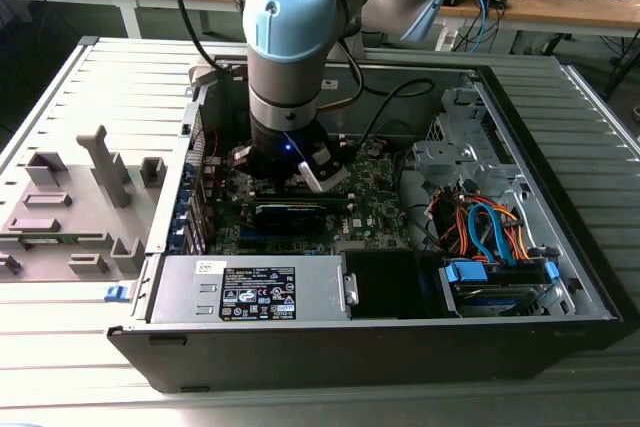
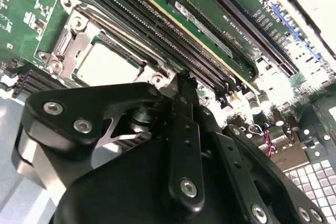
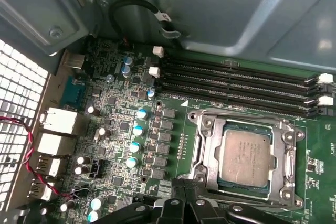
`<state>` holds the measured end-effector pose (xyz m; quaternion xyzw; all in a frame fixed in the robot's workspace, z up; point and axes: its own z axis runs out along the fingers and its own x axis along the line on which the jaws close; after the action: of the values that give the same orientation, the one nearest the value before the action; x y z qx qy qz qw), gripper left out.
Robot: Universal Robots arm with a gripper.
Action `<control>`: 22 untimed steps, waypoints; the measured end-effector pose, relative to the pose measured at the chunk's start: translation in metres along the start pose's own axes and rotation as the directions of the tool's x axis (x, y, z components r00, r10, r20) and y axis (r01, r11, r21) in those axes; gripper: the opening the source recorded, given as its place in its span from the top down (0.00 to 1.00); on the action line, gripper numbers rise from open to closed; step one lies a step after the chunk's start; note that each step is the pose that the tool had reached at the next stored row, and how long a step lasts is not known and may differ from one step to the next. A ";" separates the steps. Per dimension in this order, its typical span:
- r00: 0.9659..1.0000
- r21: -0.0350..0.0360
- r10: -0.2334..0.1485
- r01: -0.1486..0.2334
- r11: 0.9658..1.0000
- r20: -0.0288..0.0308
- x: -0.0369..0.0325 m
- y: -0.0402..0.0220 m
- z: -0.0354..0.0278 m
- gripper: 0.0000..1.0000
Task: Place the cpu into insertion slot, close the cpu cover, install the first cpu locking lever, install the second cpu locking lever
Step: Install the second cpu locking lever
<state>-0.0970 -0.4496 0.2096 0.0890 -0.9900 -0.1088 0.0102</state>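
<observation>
cpu [image 3: 243, 156] seated in insertion slot [image 3: 206, 153], cpu cover [image 3: 287, 153] down around it; gripper [image 3: 181, 190] just beside, fingers together, empty.

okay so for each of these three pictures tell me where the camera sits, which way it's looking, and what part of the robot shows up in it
Exterior view: off the arm, above the open computer case, looking down; the arm's blue-capped joint stands over the motherboard.
First wrist view: on the arm, facing the motherboard; the cpu lies in the insertion slot under the cpu cover, with the gripper at the edge.
Second wrist view: on the arm, looking past the black gripper at the board.
Both wrist views share the cpu and the memory slots.
</observation>
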 end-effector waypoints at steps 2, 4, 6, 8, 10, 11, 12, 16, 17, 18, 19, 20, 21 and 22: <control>1.000 0.000 0.001 -0.001 1.000 -0.003 -0.0092 -0.0017 -0.0004 0.89; 1.000 -0.001 0.002 -0.002 1.000 -0.008 -0.0164 -0.0029 -0.0007 0.89; 1.000 -0.002 0.003 -0.003 1.000 -0.013 -0.0237 -0.0041 -0.0010 0.89; 1.000 -0.003 0.004 -0.005 1.000 -0.019 -0.0314 -0.0055 -0.0012 0.89; 1.000 -0.004 0.005 -0.005 1.000 -0.022 -0.0382 -0.0067 -0.0015 0.89; 1.000 -0.004 0.005 -0.005 1.000 -0.024 -0.0414 -0.0072 -0.0017 0.89; 1.000 -0.004 0.006 -0.006 1.000 -0.025 -0.0445 -0.0077 -0.0018 0.89; 1.000 -0.005 0.006 -0.007 1.000 -0.029 -0.0570 -0.0094 -0.0023 0.89; 1.000 -0.005 0.007 -0.007 1.000 -0.030 -0.0601 -0.0098 -0.0024 0.89; 0.999 -0.006 0.007 -0.008 1.000 -0.032 -0.0650 -0.0106 -0.0026 0.89; 0.999 -0.006 0.008 -0.008 1.000 -0.034 -0.0683 -0.0113 -0.0027 0.89; 0.999 -0.006 0.008 -0.008 1.000 -0.036 -0.0713 -0.0117 -0.0029 0.89; 0.999 -0.006 0.009 -0.009 1.000 -0.038 -0.0758 -0.0125 -0.0030 0.89; 0.999 -0.007 0.009 -0.009 1.000 -0.039 -0.0798 -0.0130 -0.0032 0.89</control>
<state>-0.0161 -0.4485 0.2098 0.0866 -0.9896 -0.1105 0.0303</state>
